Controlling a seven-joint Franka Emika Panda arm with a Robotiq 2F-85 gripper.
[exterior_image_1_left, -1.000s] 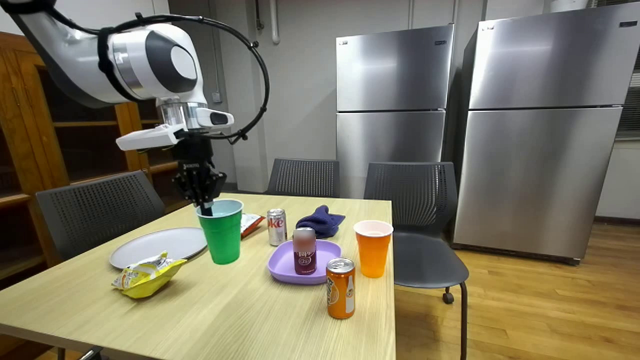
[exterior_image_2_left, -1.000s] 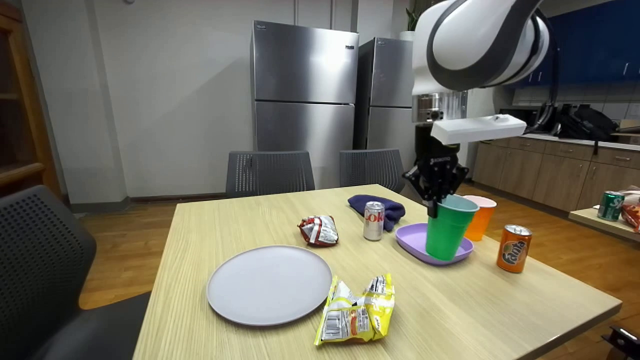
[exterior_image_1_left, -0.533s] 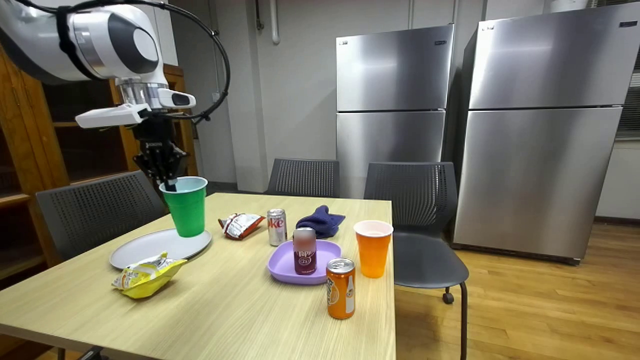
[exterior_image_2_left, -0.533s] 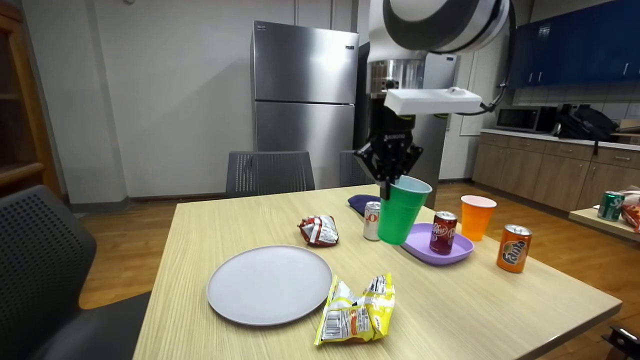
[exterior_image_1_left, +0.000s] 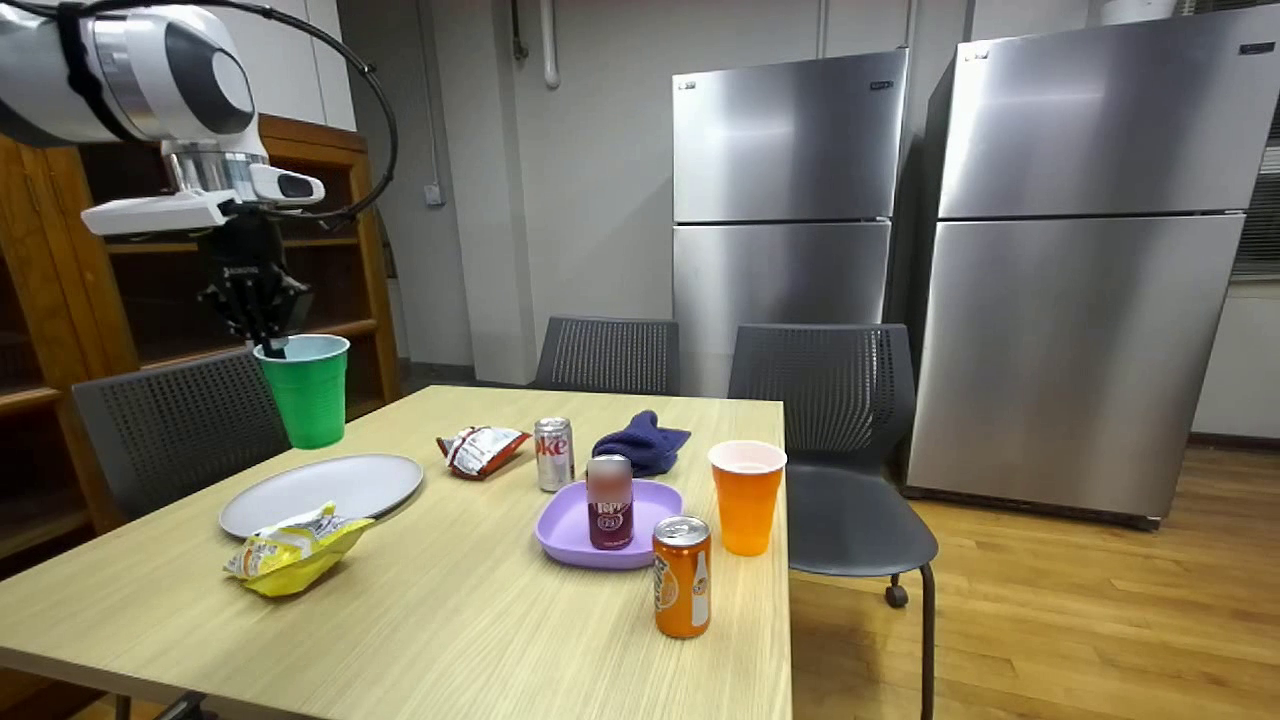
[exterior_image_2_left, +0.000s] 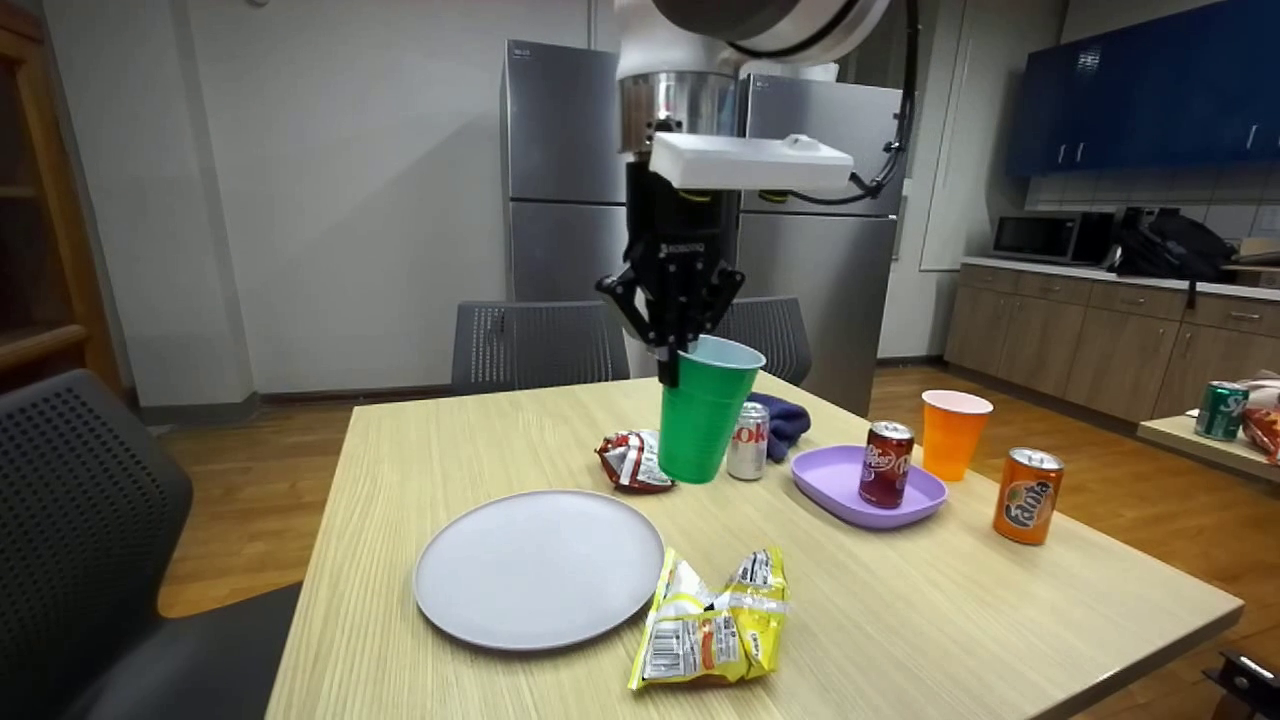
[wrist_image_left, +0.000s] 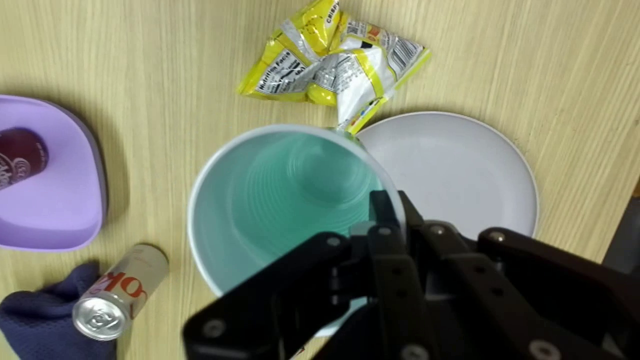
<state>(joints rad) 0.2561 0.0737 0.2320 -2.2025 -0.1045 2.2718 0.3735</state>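
1. Your fingers (wrist_image_left: 382, 207) were clamped on the rim of a tapered green plastic cup (exterior_image_2_left: 702, 420). The wrist view showed what the exterior views partly hid: one finger inside the wall, its partner outside.
2. You held that cup slightly tilted, mouth up, in the air above the pale wood-grain desk (exterior_image_1_left: 480, 660); its raised base was plain in both exterior views. Only the wrist view gave you its pale teal interior down to the ringed bottom.
3. You could see the flat, round, pale grey plate (exterior_image_2_left: 540, 570) almost whole in an exterior view, whereas cup and fingers covered part of it in the wrist view.
4. Beside the plate, the crumpled yellow foil snack bag (wrist_image_left: 335, 60) turned its "Nutrition Facts" panel up to your wrist camera.
5. The cup overlapped the small red-and-white foil snack bag (exterior_image_2_left: 632, 460) in an exterior view; you also had that bag unobstructed, near the silver metal Coke can (exterior_image_1_left: 554, 453), in an exterior view.
6. The dark red metal Dr Pepper can (exterior_image_2_left: 887, 465) stood in the shallow purple plastic tray (exterior_image_2_left: 825, 475); the wrist view's edge cut off both.
7. Both exterior views, unlike the wrist view, gave you the orange plastic cup (exterior_image_1_left: 747, 505) and the orange metal Fanta can (exterior_image_2_left: 1028, 497).
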